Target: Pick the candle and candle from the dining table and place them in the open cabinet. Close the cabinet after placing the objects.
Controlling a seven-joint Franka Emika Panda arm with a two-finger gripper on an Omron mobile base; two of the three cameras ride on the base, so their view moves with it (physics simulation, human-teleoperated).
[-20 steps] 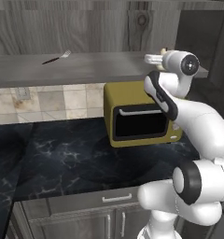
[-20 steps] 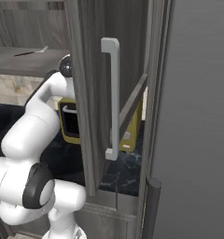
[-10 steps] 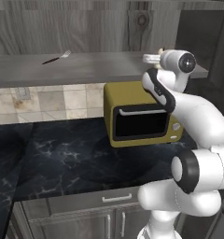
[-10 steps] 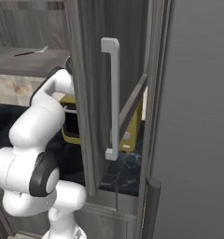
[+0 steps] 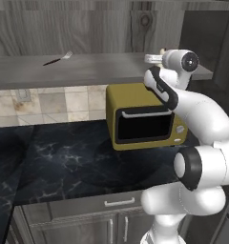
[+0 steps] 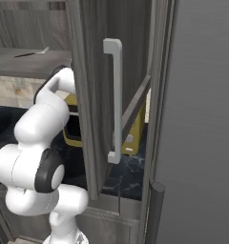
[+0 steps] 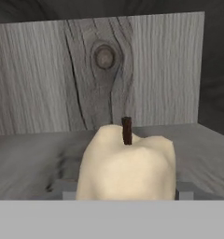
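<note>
So the arm is stretched up high in the left base view, its hand sitting at the upper right of the frame right at the edge of the cabinet shelf, and a tiny bit of cream candle peeks out just past the wrist there. The hand view is way clearer: the candle is a lumpy cream blob with a short dark wick, sitting dead centre at the bottom of the frame, with the gripper closed around it partway, one grey fingertip poking out on each side of the wax. Behind it is the flat grey shelf and the wood-grain back wall of the cabinet, with a big knot in the grain near the top middle. Whether the candle's base actually touches the shelf is hard to tell, since the bottom of it is cut off. Over in the left base view there's a small dark utensil lying on the shelf at upper left, well away from the hand. The yellow microwave sits on the black marbled bench in the middle of the frame, below the shelf. In the right base view the open cabinet door with its metal bar handle stands in the middle and hides the hand.
</note>
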